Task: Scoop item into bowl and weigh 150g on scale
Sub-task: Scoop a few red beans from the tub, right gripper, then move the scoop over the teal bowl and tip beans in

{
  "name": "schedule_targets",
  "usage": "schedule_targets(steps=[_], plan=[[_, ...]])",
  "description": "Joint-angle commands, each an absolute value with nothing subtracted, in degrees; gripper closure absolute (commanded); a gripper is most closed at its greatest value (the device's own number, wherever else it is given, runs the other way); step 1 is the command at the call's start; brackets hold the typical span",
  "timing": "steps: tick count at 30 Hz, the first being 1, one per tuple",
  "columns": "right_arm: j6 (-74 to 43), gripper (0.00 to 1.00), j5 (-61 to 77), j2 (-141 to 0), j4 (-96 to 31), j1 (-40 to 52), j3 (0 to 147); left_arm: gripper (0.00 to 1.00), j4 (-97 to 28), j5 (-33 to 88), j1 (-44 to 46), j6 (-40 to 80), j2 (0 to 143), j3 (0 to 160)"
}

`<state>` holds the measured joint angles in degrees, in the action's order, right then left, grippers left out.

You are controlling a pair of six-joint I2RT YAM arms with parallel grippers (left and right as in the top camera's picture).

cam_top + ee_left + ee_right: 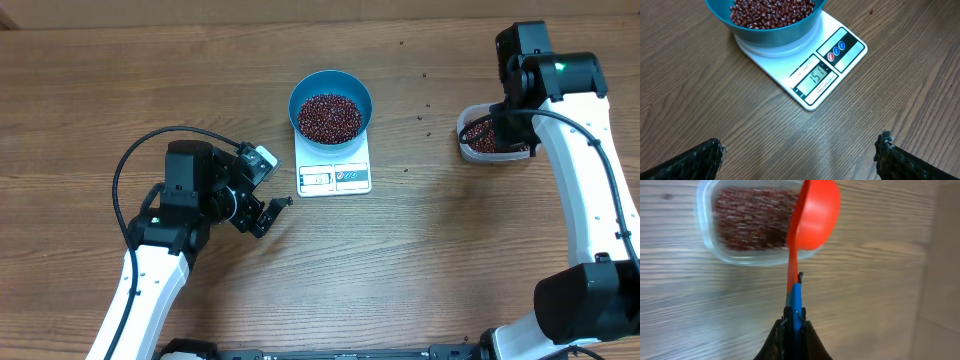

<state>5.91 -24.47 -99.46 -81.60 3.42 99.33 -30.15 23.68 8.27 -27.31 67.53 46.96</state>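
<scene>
The blue bowl stands on the white scale, filled with dark red beans. In the left wrist view the scale's display shows lit digits. My left gripper hovers open over bare wood just left of the scale, with nothing between its fingertips. My right gripper is shut on the blue handle of a red scoop. The scoop is tipped on its side above the right edge of a clear tub of beans.
The clear tub sits at the right, under the right arm. A few stray beans lie on the wood between the scale and the tub. The table's far edge runs along the top.
</scene>
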Motion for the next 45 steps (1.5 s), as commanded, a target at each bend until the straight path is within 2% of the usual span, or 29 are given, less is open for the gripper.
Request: schedule_targets(steps=[1,5,10,15,25,36,45], plan=[[9.47,0.96,-12.71,-97.27,-80.82,4.54,103.02,0.00,-30.00,23.53,8.29,-26.76,67.51,47.00],[9.74,0.96,-6.66,-97.23,-80.25,7.60,108.88,0.01,-30.00,23.53,8.29,-26.76,67.51,47.00],[14.04,0.96,8.32,-97.89,-74.61,14.72,110.96,0.01,-30.00,23.53,8.29,-26.76,67.51,47.00],[15.09,0.96,7.70,-101.97,-73.32,21.39,110.96,0.00,-30.00,23.53,8.29,-26.76,67.51,47.00],[14.83,0.96,0.89,-111.15,-73.34,27.73,110.91,0.00,-30.00,23.53,8.29,-26.76,67.51,47.00],[11.81,0.96,-6.74,-116.40,-70.24,28.93,110.85,0.00,-30.00,23.53,8.29,-26.76,67.51,47.00],[11.86,0.96,-5.48,-116.84,-68.90,28.93,110.85,0.00,-30.00,23.53,8.29,-26.76,67.51,47.00]])
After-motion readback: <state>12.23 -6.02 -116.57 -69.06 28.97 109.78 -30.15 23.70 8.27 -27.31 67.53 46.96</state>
